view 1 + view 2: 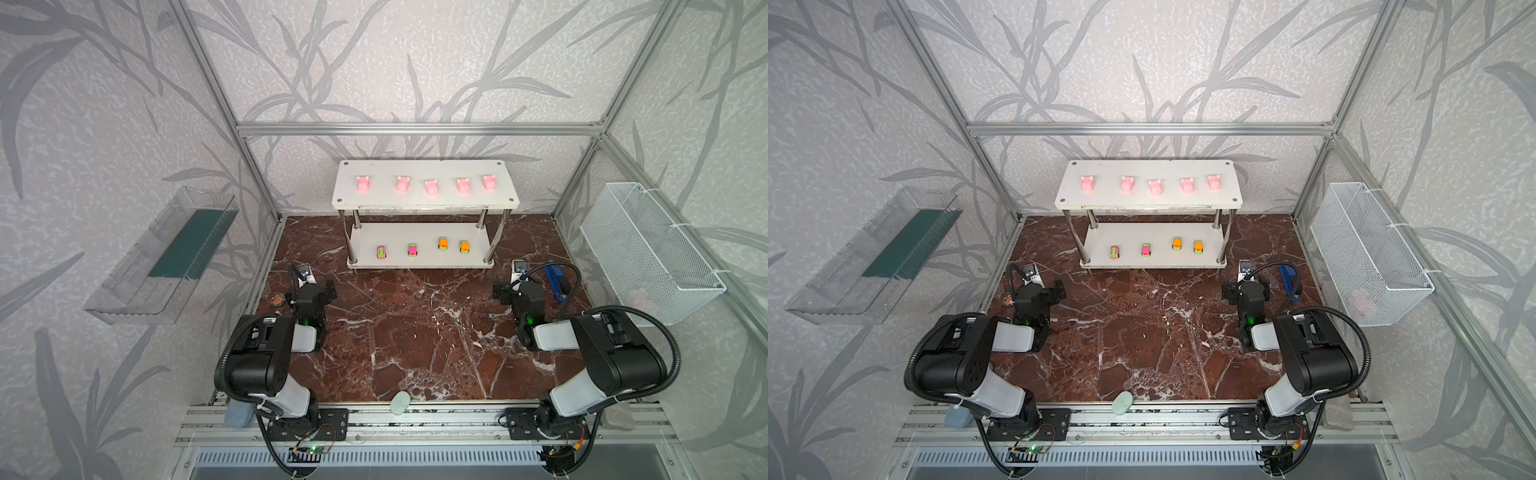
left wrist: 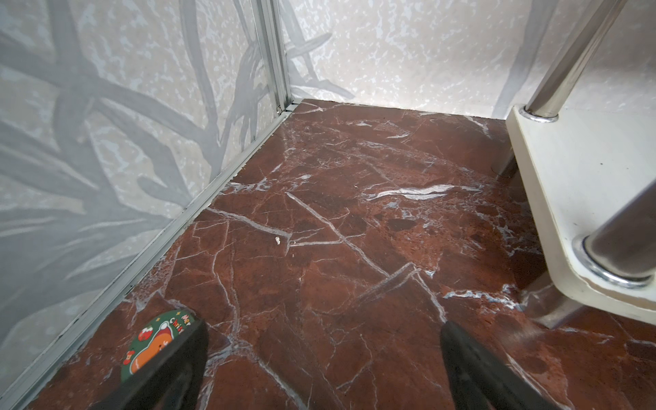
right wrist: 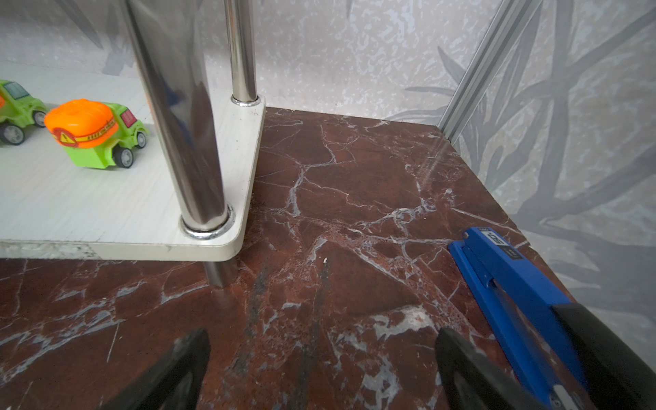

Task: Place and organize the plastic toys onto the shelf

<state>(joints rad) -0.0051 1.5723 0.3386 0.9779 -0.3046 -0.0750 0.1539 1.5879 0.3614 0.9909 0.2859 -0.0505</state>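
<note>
Five pink pigs are sitting on the top board of the shelf, four toy cars on its lower board. The left end effector and right end effector are hovering over the worktop before the shelf, both wide and empty.

Stapler, mesh basket, clr tray

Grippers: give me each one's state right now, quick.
Left gripper: open, holding nothing.
Right gripper: open, holding nothing.
</note>
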